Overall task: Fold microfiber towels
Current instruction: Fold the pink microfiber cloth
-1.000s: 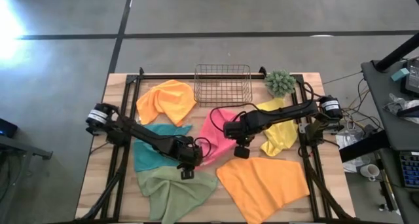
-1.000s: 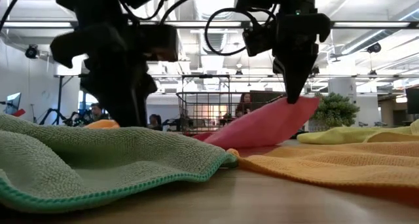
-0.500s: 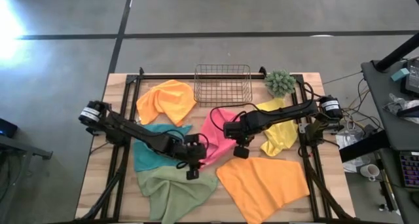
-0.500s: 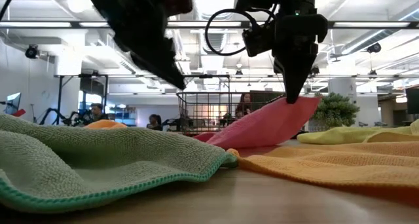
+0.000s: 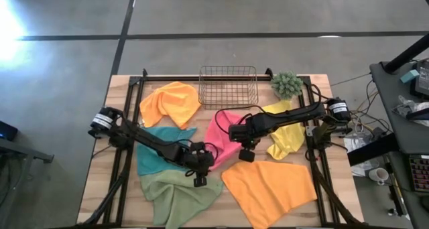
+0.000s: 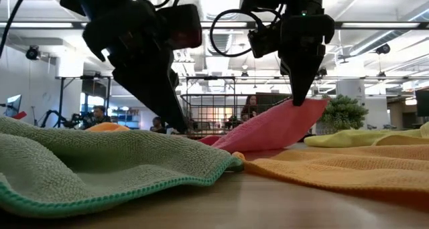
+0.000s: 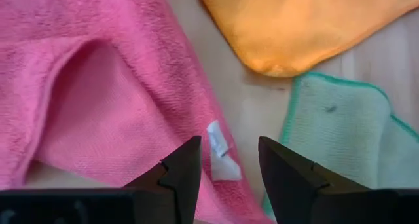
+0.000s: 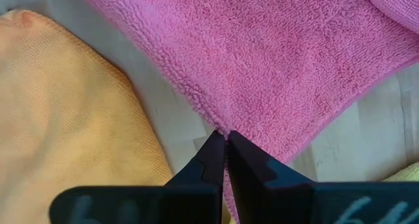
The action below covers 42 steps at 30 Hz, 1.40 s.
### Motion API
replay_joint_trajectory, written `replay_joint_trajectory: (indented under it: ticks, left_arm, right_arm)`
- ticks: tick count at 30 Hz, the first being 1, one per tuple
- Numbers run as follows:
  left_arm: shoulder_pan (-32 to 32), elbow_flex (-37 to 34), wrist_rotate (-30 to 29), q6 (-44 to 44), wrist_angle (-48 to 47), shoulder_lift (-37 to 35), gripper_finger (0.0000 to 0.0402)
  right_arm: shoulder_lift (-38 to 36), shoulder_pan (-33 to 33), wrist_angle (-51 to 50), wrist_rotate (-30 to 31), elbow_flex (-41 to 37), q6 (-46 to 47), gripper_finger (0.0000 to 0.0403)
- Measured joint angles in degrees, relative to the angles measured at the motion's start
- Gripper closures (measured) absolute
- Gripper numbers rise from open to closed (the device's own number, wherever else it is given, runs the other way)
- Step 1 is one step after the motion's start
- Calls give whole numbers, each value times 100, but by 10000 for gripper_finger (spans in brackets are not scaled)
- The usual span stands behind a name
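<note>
The table (image 5: 100,155) carries six towels. The pink towel (image 5: 224,138) lies at centre, its 3 o'clock corner lifted. The right hand (image 5: 246,155) is pinched closed on that corner. The left hand (image 5: 200,180), at the towel's 7 o'clock corner, hovers with fingers (image 7: 183,171) parted around the small white tag (image 7: 219,157), gripping nothing.

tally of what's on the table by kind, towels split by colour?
orange towels: 2
pink towel: 1
teal towel: 1
sage green towel: 1
yellow towel: 1
wire basket: 1
small green plant: 1
total: 8 (6 towels, 2 others)
</note>
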Motion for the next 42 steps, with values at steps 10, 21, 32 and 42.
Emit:
replay_joint_trajectory:
  ticks: [10, 21, 32, 42]
  left_arm:
    - [-120, -2, 4, 28, 142, 291, 265]
    - [-132, 11, -344, -198, 112, 654, 265]
    - [-109, -104, -843, -316, -615, 668, 300]
    - [-104, -199, -1036, 40, -663, 678, 396]
  right_arm:
    - [0, 0, 0, 0, 0, 39, 394]
    - [0, 8, -27, -2, 0, 111, 394]
    - [-20, 221, -66, -165, 2, 199, 394]
    - [-137, 365, -114, -289, 2, 288, 394]
